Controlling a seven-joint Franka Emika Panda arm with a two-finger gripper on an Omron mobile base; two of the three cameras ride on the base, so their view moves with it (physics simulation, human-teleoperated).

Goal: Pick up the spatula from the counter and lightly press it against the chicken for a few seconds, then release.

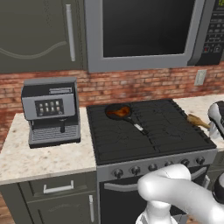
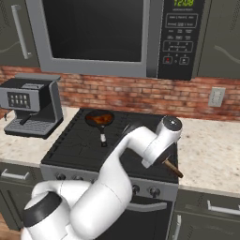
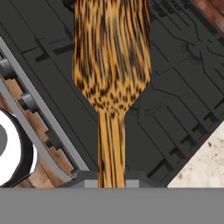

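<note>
A wooden spatula (image 3: 111, 65) fills the middle of the hand view, its broad blade over the black stove grates. My gripper (image 3: 111, 177) is shut on its thin handle. From the left base view the spatula (image 1: 197, 120) sticks out leftward from the gripper (image 1: 213, 124), above the stove's right edge. In the right base view a short end of the spatula (image 2: 172, 168) pokes out below the hand (image 2: 161, 152). A small black pan (image 1: 119, 111) holding the orange-brown chicken (image 2: 100, 118) sits on the back left burner, well apart from the spatula.
A coffee machine (image 1: 51, 110) stands on the counter (image 1: 39, 157) left of the stove (image 1: 148, 131). A microwave (image 2: 112, 33) hangs above. The pan handle (image 1: 139, 127) points toward the stove's front. Light counter (image 2: 211, 150) lies to the right.
</note>
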